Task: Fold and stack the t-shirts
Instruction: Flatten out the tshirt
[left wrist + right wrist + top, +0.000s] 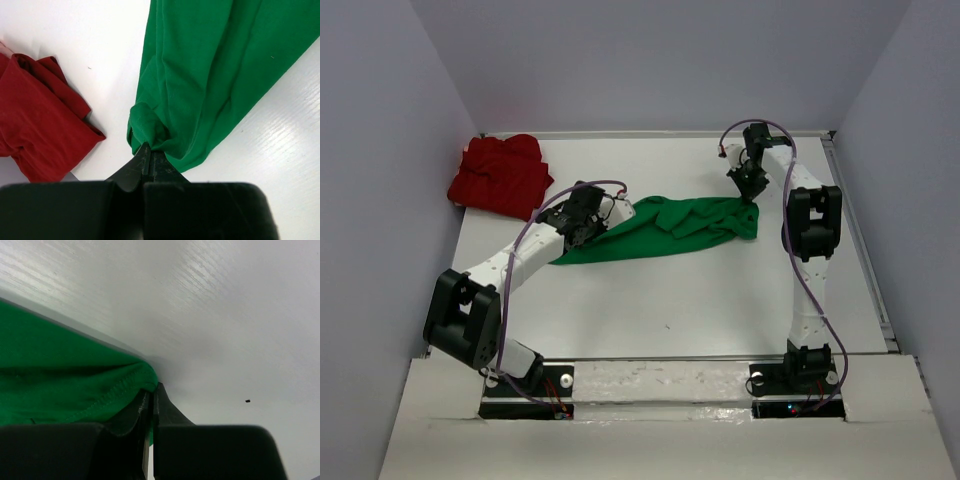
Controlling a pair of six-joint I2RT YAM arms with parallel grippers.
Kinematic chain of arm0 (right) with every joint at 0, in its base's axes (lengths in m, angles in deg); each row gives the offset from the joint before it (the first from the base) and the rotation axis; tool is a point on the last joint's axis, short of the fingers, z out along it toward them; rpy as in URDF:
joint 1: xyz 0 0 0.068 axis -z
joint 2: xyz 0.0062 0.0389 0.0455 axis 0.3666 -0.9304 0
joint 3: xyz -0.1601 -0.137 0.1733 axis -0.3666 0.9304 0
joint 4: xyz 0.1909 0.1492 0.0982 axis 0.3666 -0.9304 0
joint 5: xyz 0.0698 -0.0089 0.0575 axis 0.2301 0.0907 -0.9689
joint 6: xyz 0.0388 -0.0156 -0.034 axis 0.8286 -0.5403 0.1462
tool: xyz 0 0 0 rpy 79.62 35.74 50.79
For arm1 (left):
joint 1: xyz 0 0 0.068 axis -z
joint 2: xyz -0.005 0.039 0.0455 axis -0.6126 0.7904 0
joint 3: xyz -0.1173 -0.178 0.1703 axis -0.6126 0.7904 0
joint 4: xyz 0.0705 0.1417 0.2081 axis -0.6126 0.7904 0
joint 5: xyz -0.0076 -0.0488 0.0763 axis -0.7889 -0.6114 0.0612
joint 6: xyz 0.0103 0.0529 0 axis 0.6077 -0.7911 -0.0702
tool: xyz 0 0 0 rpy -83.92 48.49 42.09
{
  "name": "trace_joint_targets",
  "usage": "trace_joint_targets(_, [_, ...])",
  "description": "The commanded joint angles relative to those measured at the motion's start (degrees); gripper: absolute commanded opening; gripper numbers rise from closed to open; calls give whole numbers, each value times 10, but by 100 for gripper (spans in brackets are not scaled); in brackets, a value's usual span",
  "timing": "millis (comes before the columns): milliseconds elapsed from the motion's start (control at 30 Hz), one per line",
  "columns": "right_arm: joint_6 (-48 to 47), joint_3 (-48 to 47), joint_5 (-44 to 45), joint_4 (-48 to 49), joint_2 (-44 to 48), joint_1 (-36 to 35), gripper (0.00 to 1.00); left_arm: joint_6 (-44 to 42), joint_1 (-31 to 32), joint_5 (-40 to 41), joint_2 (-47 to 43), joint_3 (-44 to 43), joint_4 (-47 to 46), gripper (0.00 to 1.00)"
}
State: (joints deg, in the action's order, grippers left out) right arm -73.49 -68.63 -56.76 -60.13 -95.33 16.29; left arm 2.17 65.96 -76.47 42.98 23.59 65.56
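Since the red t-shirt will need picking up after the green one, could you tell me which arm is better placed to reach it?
Probably the left arm. The left gripper, shut on the green t-shirt's left end, sits near the red t-shirt; the right gripper pinches the far right end.

One green t-shirt (pixel 660 232) and one red t-shirt (pixel 500 177), two in all. One desk (pixel 720 300). Two arms, one left arm (pixel 520 262) and one right arm (pixel 810 240), with one pincer apiece: the left pincer (pixel 148 150) and the right pincer (pixel 151 392).
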Motion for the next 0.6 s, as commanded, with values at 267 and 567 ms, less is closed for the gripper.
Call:
trace_joint_targets(267, [8, 10, 95, 65, 64, 1, 0, 29, 0, 130, -17, -14, -90, 0])
trace_joint_targets(567, [49, -41, 179, 169, 159, 6, 0, 115, -173, -16, -4, -215, -102, 0])
